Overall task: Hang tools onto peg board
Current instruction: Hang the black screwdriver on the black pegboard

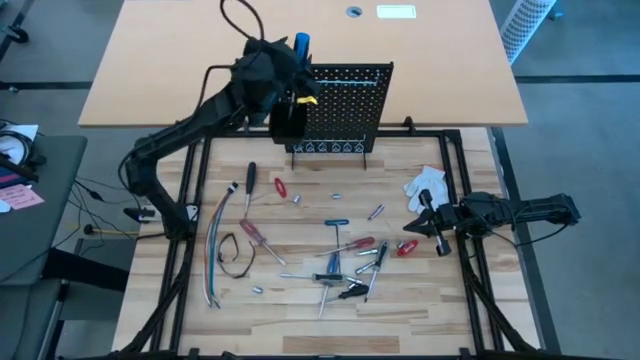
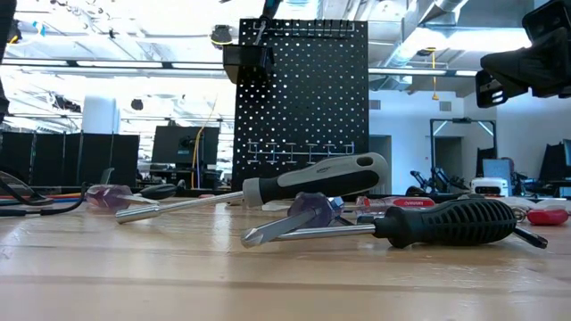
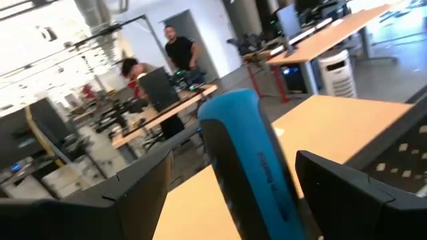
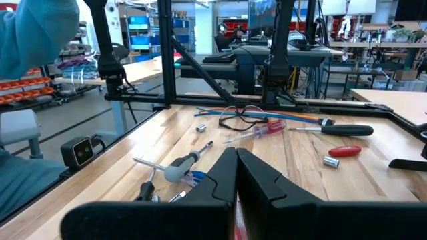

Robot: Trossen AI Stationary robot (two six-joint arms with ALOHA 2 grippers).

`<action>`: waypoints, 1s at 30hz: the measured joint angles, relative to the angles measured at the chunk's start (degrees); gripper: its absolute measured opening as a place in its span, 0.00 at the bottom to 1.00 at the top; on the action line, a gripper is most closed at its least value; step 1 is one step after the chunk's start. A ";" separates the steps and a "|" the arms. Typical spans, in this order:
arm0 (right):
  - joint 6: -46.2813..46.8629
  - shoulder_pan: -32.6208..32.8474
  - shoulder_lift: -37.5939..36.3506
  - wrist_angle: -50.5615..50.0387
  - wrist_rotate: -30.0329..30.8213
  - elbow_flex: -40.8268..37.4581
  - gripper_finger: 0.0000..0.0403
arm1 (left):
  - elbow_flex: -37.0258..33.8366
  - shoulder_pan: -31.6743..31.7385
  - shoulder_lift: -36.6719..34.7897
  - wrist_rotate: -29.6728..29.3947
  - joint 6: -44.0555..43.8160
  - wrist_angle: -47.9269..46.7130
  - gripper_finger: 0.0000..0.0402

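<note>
Peg board [image 1: 345, 105] upright at the table's far edge; left gripper [image 1: 290, 75] at its box-bin corner.

Left gripper's fingers [image 3: 347, 193] stand spread on either side of a blue-handled screwdriver [image 3: 250, 160], which stands handle-up in the black bin [image 1: 288, 122] at the board's side. Remaining tools [image 1: 335, 262] lie scattered on the table [image 1: 300, 325] in front of the board. Right gripper [image 1: 430, 222], fingers pressed together and empty, rests beside a white glove [image 1: 425, 185], well to the board's front right.
</note>
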 joint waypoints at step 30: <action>0.00 0.00 -0.02 -0.01 0.00 0.00 0.04 | 0.16 3.87 -0.30 11.27 -16.33 -2.44 0.37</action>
